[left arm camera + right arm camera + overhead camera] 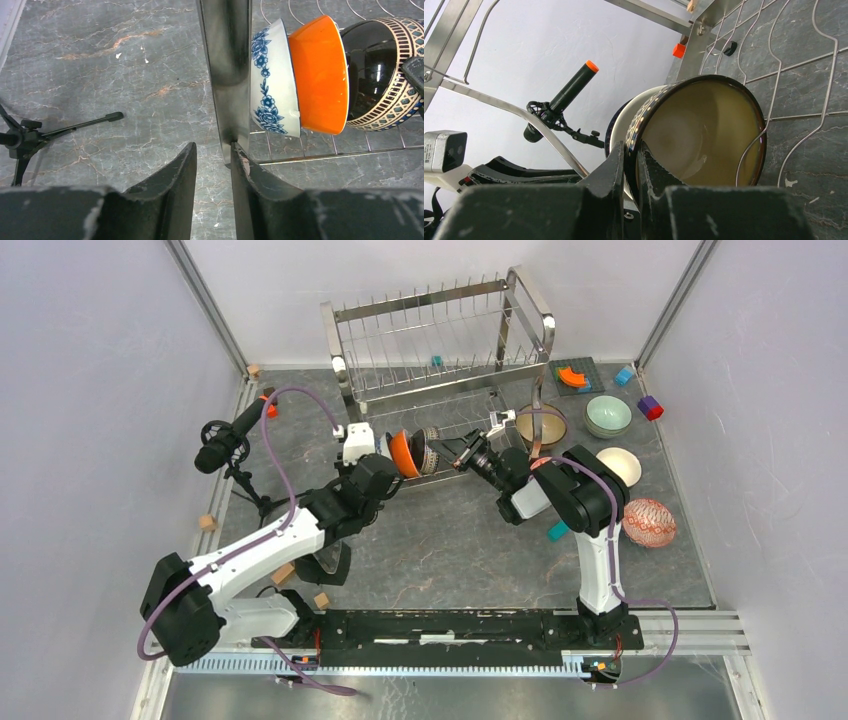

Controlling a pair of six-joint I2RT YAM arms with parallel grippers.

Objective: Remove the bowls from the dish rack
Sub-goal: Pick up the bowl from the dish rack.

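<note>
Grey marble table (450, 550): dish rack (440, 340), five bowls (608, 415) at right, scattered blocks (650, 407), microphone tripod (245, 485)

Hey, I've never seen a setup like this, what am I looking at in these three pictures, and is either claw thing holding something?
These are two robot arms bolted to a grey table, each ending in a two-finger gripper. The wide picture comes from a camera overhead; the other two come from cameras on each wrist. A steel dish rack stands at the back with three bowls on edge in its lower tier: a blue-and-white bowl, an orange bowl and a black patterned bowl. The right gripper is pinching the black patterned bowl's rim. The left gripper holds nothing; its fingers are apart beside a rack post. Five more bowls sit on the table at right, with small toy blocks.
</note>
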